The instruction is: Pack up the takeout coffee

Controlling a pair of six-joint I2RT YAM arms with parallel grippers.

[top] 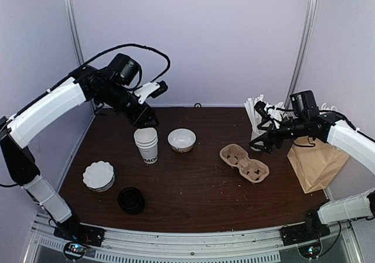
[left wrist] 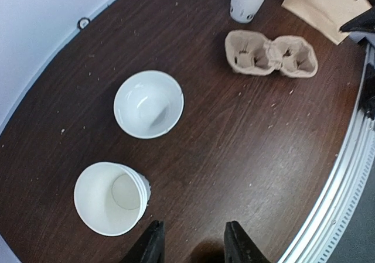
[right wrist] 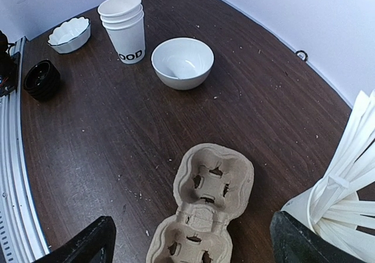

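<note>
Top external shows you no takeout coffee ready to pack: no cup on the table (top: 193, 207) wears a lid. What you have is a stack of cups (top: 146, 146), lidless, with lettering on the side, standing upright left of centre. A pile of black lids (top: 130, 200) lies well apart from it, toward the near edge. Your left gripper (left wrist: 196, 245) hangs above the far side of that stack, its jaws partly apart with nothing between them. In the left wrist view the stack's open mouth sits off to the left of the fingertips, not between them, with the bowl (left wrist: 148, 103) beyond it. The stack's long axis runs straight up, so I judge a grasp calls for shifting the jaws sideways to straddle the rim or wall. Take care that you lift one cup and not the whole nested lot. Your right gripper (right wrist: 190, 234) is spread wide and empty, poised over the cardboard carrier (right wrist: 211, 187). It is near the cup of white sticks (top: 258, 125) and the paper bag (top: 316, 163), well apart from the stack. The left arm is plainly the nearer one for the cups, and the lids lie on its side too.
</note>
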